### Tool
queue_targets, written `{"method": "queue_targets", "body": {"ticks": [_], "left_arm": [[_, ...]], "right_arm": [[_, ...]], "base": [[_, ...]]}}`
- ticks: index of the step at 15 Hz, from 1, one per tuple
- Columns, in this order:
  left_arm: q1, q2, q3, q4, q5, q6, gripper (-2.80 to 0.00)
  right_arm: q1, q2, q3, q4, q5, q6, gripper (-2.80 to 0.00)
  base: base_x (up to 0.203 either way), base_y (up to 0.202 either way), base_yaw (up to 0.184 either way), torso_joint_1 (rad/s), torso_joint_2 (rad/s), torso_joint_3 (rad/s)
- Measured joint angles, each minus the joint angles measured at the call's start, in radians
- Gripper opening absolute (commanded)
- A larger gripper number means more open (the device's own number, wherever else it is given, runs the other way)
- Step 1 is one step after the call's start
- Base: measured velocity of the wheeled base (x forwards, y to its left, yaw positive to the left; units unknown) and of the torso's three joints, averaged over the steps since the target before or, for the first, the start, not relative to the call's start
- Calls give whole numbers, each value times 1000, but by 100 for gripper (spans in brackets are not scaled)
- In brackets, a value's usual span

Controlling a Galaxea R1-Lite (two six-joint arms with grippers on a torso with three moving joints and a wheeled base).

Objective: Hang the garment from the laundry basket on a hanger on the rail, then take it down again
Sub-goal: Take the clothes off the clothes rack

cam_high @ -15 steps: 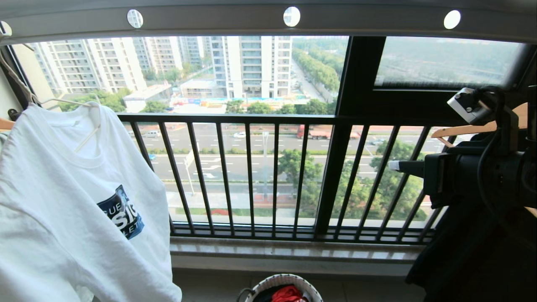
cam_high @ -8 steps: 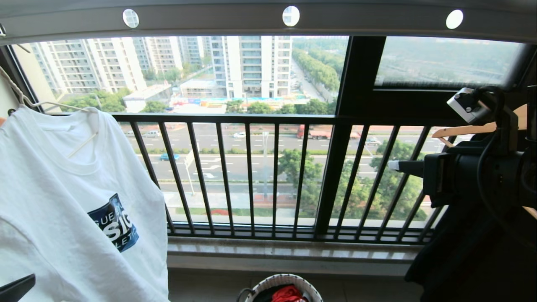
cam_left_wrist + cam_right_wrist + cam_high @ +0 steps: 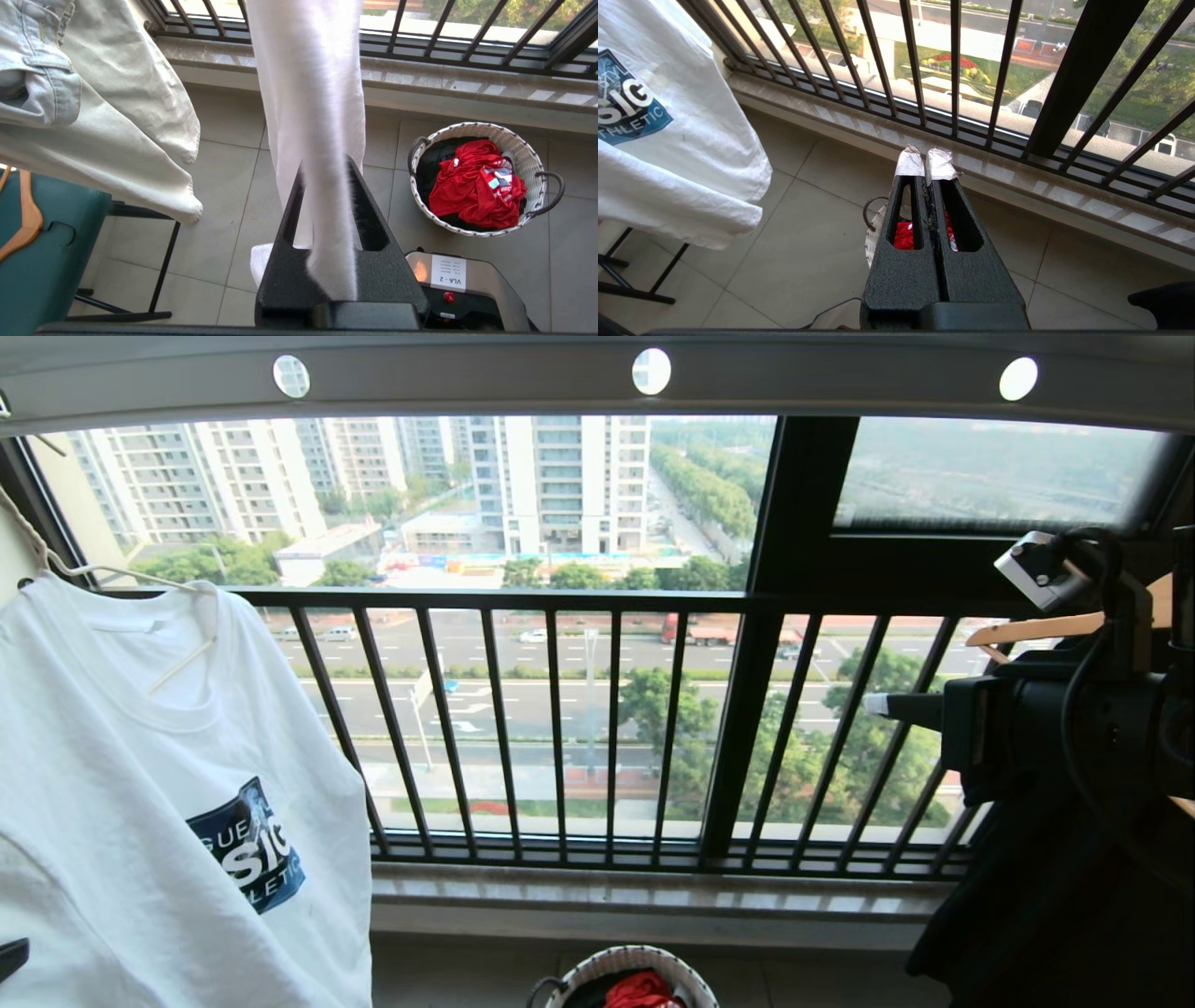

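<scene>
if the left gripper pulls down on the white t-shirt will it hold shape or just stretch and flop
Likely floppy: the white T-shirt drapes in soft folds and bunches between the left gripper. Probably light; the thin hanger carries it. A pull may tilt that hanger.

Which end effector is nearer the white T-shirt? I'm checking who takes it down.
Left: the left end effector is shut on the white T-shirt; the right end effector hangs apart, empty.
</scene>
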Motion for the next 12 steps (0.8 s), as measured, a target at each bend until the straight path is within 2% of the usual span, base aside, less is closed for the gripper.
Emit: {"method": "queue_targets", "body": {"ticks": [4, 10, 12], "left_arm": [[2, -5, 8, 76, 19, -10, -280], [2, -42, 12, 251, 17, -11, -280], [1, -52, 29, 272, 14, -12, -280]], "right_arm": [[0, 1, 0, 0, 0, 0, -280], [0, 6, 2, 0, 0, 0, -280], [0, 6, 2, 0, 0, 0, -280]], "base": [[0, 0, 0, 0, 0, 0], [0, 0, 0, 0, 0, 0], [0, 0, 0, 0, 0, 0]]}}
